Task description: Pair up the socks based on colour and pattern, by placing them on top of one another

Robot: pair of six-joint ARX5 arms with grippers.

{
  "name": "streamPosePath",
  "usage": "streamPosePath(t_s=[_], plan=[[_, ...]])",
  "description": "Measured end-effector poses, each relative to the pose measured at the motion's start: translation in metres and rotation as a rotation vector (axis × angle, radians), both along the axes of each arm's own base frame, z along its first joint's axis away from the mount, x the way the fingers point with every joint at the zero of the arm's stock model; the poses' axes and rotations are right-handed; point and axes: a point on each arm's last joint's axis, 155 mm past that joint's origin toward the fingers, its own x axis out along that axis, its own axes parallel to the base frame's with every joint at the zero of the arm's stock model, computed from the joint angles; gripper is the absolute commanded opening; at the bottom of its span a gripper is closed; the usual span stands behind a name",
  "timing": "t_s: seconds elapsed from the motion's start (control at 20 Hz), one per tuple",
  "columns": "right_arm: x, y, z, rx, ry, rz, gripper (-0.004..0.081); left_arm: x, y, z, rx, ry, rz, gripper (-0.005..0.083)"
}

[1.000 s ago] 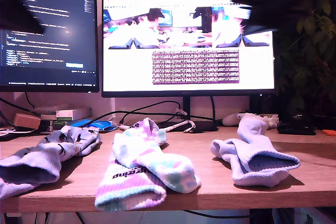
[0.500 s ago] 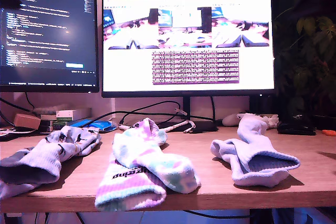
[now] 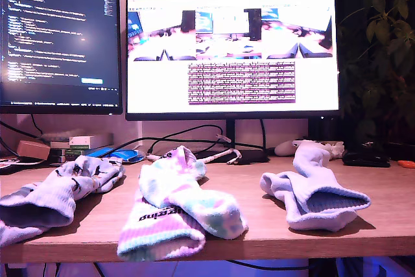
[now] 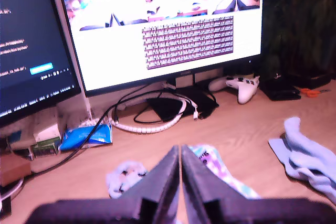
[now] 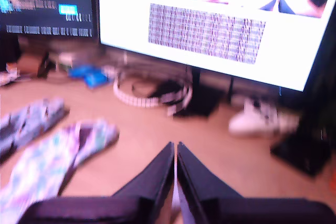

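Two monitors (image 3: 232, 53) are glowing behind the wooden counter (image 3: 259, 218), where three sock piles are lying: figured lavender socks (image 3: 58, 192) at the exterior view's left, tie-dye socks (image 3: 178, 205) centre, plain lavender socks (image 3: 314, 189) right. My first pincer (image 4: 180, 153) and my second pincer (image 5: 175, 148) are hanging pressed together, holding nothing.

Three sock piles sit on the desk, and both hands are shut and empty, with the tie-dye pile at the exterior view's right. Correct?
Not quite. In the exterior view the tie-dye pile is in the middle; the plain pale socks lie at that view's right and the patterned socks at its left. My first hand and my second hand are indeed shut and empty, as the wrist views show.
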Motion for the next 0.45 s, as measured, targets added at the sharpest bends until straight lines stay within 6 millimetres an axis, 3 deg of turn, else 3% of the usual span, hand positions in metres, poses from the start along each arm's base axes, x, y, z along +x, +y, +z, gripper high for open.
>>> streamPosePath(t_s=[0.45], plan=[[-0.016, -0.004, -0.058, -0.057, 0.236, 0.000, -0.0011, -0.013, 0.003, -0.058, 0.054, 0.236, 0.000, -0.0023]])
